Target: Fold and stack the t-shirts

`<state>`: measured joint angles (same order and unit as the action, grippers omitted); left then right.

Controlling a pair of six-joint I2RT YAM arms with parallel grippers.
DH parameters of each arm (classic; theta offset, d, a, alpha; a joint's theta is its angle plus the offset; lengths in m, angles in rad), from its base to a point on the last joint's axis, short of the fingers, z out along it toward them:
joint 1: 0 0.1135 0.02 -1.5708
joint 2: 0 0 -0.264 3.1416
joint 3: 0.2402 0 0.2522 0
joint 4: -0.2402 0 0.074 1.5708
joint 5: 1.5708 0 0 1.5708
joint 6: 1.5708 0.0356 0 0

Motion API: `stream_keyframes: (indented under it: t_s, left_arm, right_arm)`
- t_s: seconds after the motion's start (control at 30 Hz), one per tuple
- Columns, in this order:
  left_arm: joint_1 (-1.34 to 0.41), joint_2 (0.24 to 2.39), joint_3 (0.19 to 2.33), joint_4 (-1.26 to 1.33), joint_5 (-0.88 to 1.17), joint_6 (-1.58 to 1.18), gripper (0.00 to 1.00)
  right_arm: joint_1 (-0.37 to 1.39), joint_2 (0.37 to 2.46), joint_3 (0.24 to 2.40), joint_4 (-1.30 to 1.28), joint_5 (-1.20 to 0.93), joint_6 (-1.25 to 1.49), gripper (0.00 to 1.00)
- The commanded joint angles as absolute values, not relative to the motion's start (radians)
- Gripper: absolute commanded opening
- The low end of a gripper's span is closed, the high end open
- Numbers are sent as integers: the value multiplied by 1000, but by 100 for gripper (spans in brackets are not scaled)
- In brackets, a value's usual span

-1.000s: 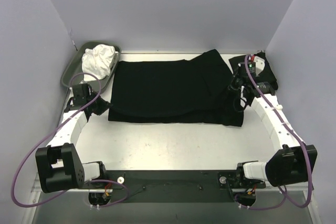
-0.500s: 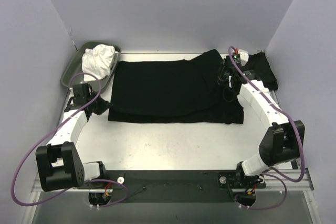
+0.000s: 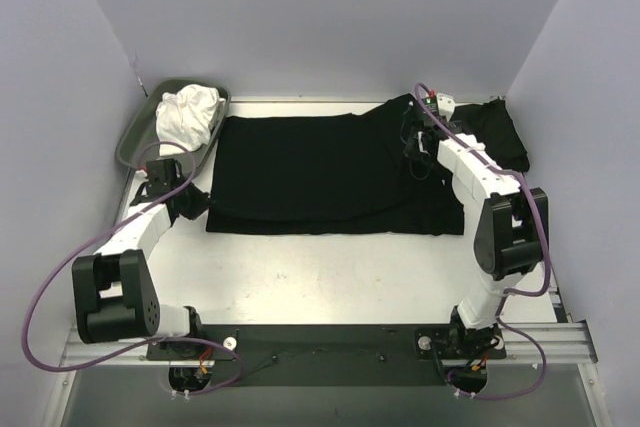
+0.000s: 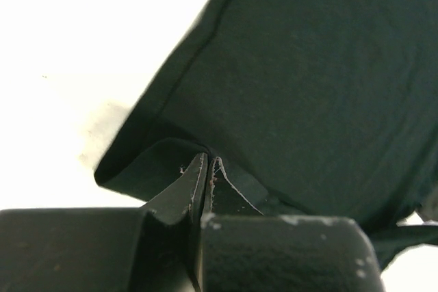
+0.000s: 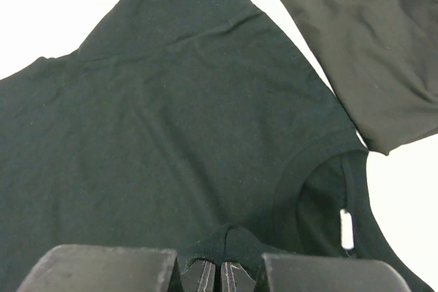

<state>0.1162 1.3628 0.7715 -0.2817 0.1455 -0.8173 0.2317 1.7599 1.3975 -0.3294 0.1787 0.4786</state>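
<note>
A black t-shirt lies spread across the middle of the table. My left gripper is shut on its near-left corner; the left wrist view shows the jaws closed on a fold of the hem. My right gripper is over the shirt's right part, near the collar. In the right wrist view it is shut on a small raised pinch of the cloth, beside the collar and its white label. A second black t-shirt lies folded at the back right and also shows in the right wrist view.
A grey-green tray stands at the back left with a white cloth bunched inside it. Walls close in the table on the left, back and right. Bare white table lies between the shirt and the arm bases.
My right gripper has moved from the shirt's right edge leftward and toward the back, onto the shirt near the collar. The left arm has only shifted slightly at the left corner.
</note>
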Motion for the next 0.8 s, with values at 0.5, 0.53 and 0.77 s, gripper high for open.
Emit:
stream_keyframes:
  t_s: [0.5, 0.53, 0.77]
  left_arm:
    - [92, 1623, 893, -127, 51, -882, 0]
    - [94, 1631, 896, -120, 49, -887, 0]
    - [91, 1672, 907, -61, 37, -914, 0]
  right_arm:
    - [213, 1950, 1592, -314, 207, 489, 0]
    - [210, 1956, 1598, -316, 206, 492, 0]
    - [196, 2009, 1635, -328, 209, 503, 36]
